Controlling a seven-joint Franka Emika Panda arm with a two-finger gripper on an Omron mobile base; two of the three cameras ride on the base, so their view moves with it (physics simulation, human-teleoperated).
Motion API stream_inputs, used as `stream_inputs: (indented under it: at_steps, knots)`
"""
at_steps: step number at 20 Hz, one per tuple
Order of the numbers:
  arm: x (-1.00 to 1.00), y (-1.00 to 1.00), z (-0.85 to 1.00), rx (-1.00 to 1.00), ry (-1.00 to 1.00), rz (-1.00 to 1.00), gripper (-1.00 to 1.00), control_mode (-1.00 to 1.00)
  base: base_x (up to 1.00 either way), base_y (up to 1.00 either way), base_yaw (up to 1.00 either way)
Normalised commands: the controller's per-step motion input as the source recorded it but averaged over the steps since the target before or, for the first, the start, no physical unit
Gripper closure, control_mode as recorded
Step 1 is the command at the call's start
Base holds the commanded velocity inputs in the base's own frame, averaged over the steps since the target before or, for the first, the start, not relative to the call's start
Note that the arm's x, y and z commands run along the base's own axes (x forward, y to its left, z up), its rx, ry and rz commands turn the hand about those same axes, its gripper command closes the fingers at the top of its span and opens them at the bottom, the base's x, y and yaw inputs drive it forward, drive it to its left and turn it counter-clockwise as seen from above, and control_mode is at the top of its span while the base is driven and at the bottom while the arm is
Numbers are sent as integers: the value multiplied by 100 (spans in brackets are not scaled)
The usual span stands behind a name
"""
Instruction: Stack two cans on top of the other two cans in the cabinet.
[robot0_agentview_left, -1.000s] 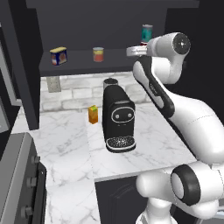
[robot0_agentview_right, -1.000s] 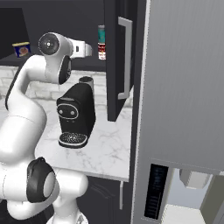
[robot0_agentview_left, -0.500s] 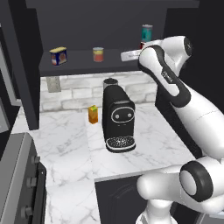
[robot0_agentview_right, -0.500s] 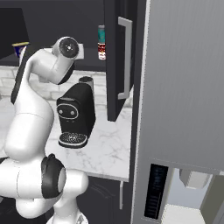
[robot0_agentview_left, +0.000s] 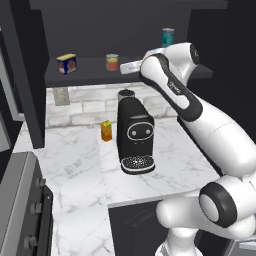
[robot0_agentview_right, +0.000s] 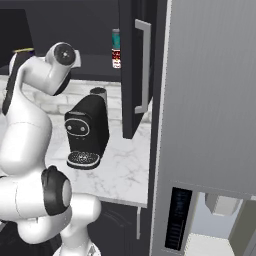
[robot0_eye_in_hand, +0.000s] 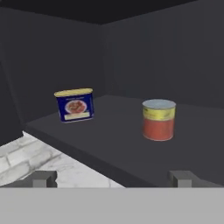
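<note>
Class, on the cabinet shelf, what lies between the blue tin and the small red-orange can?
Nothing: in the hand view, bare dark shelf separates blue tin and red-orange can.

Gripper (robot0_eye_in_hand: 112, 178): just the two tips show at hand view's bottom, rest cut off. In right base view the red-and-white can (robot0_agentview_right: 116, 56) is partly hidden behind the cabinet (robot0_agentview_right: 127, 75) panel, teal can (robot0_agentview_right: 116, 38) on top of it too; label txt too small to read.
</note>
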Motion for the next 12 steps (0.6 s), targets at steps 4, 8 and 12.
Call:
stream_inputs:
  at_steps: [4, 8, 12]
  knots:
    - [0, 21, -1, 0, 0, -2, -100, -100, 0, 0, 0]
    - [3, 10, 0, 0, 0, -4, -100, -100, 0, 0, 0]
    - [4, 0, 0, 0, 0, -9, -100, -100, 0, 0, 0]
